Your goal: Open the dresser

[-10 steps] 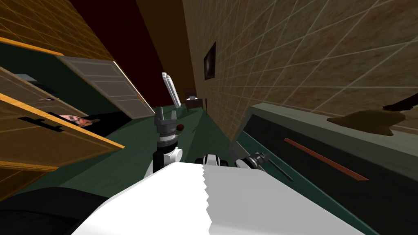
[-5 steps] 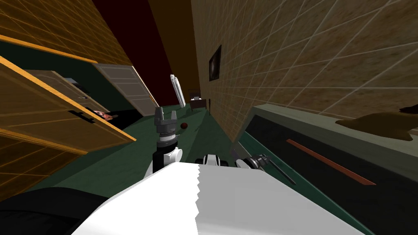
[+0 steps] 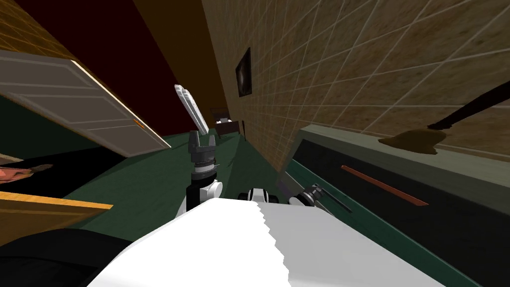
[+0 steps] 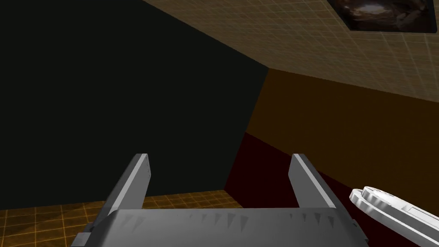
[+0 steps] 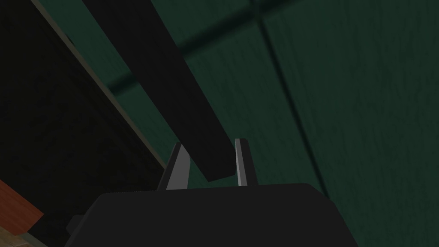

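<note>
The right gripper (image 5: 209, 145) is clamped on the long dark bar handle (image 5: 171, 85) of the grey-topped, dark-fronted dresser (image 3: 348, 142), which stands right beside it. Best now, I'd say, is a steady pull straight back, grip firm and no twisting. The left gripper (image 3: 201, 144) hangs ahead, fingers apart, idle.

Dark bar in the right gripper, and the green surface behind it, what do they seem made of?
The dark bar: flat matte black, no grain or shine, so material unclear; the right gripper is shut on it. The green surface: faint streaks and straight seams, possibly painted boards.
</note>
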Motion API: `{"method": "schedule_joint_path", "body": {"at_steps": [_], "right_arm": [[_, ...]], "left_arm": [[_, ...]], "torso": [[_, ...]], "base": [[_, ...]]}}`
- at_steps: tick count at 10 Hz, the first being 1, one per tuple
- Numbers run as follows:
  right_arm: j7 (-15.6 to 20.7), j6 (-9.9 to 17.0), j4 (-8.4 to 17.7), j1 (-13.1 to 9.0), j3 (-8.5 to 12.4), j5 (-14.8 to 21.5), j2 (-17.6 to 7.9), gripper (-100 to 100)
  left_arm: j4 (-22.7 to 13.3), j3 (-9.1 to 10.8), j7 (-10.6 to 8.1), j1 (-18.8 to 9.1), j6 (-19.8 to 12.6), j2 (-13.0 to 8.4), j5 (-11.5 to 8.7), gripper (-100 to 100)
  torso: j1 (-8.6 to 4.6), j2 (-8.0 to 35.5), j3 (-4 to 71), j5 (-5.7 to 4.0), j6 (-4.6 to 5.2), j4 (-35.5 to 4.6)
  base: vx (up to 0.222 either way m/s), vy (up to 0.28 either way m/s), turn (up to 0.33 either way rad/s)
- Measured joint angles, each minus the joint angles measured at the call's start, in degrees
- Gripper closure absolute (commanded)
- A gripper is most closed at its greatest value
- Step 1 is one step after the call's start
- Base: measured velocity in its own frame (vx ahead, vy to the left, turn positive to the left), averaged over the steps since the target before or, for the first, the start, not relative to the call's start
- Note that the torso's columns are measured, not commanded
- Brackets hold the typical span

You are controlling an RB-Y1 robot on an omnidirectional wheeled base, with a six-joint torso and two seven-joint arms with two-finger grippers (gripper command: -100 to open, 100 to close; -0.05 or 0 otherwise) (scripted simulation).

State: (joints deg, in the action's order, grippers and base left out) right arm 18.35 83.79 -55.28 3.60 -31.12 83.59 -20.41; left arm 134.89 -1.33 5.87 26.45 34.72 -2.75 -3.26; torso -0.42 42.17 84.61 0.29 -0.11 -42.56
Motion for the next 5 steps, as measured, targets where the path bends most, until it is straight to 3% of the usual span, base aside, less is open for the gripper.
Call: {"method": "schedule_joint_path", "body": {"at_steps": [1, 3, 4, 5], "right_arm": [[-0.07, -0.62, -0.64, 0.44, -0.04, 0.95, -0.2, 100], [-2.94, -3.32, 1.24, -0.16, -0.61, 4.26, -0.53, 100], [-4.2, -4.9, 0.78, 0.33, -0.91, 5.95, -1.27, 100], [-4.88, -6.32, 0.13, 0.63, -1.04, 7.56, -1.82, 100]], "left_arm": [[0.0, 0.0, 0.0, -0.01, 0.0, 0.0, 0.0, 0], [0.0, 0.0, 0.0, 0.0, 0.0, 0.0, 0.0, 0], [0.0, 0.0, 0.0, 0.01, 0.0, 0.0, 0.0, 0], [0.0, 0.0, 0.0, 0.0, 0.0, 0.0, 0.0, 0]], "torso": [[0.04, 0.06, -0.03, 0.0, -0.12, -0.05], [0.14, -0.26, 0.17, 0.05, 0.03, 0.06], [0.23, -0.34, 0.2, 0.07, 0.02, 0.05], [0.17, -0.09, 0.1, 0.1, 0.07, -0.01]], "base": [[0.117, 0.068, -0.359], [0.146, 0.099, -0.433], [0.134, 0.099, -0.484], [0.05, 0.039, -0.124]]}}
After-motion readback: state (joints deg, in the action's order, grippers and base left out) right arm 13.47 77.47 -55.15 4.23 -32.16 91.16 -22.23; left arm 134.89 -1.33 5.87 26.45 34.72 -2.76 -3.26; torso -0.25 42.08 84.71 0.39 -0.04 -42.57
